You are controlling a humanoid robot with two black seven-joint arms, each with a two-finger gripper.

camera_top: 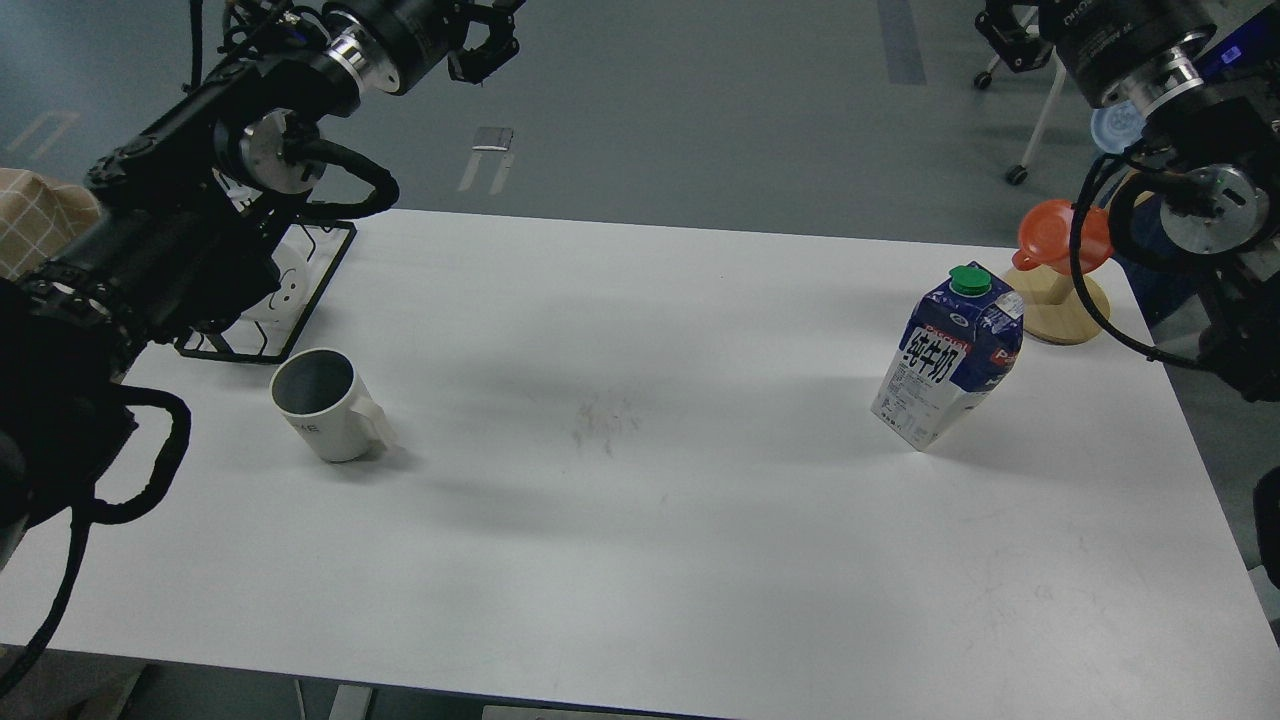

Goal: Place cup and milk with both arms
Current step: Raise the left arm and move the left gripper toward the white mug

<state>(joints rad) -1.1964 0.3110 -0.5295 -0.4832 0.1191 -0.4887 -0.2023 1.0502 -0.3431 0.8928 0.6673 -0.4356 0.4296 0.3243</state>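
Observation:
The cup (325, 403), a white mug with a dark grey inside, stands upright at the left of the white table (640, 520), handle to the right. The milk (948, 356), a blue and white carton with a green cap, stands at the right. My left gripper (484, 45) is high above the table's far left edge, well away from the cup and holding nothing. My right gripper (1005, 40) is high at the top right, beyond the milk, partly cut off by the frame. Both are too dark and small to tell the fingers apart.
A black wire rack (325, 262) holding a white object with a smiley face stands at the far left behind the cup. An orange plastic cup (1055, 235) rests on a round wooden stand (1060, 312) behind the milk. A chair's wheels show on the floor beyond.

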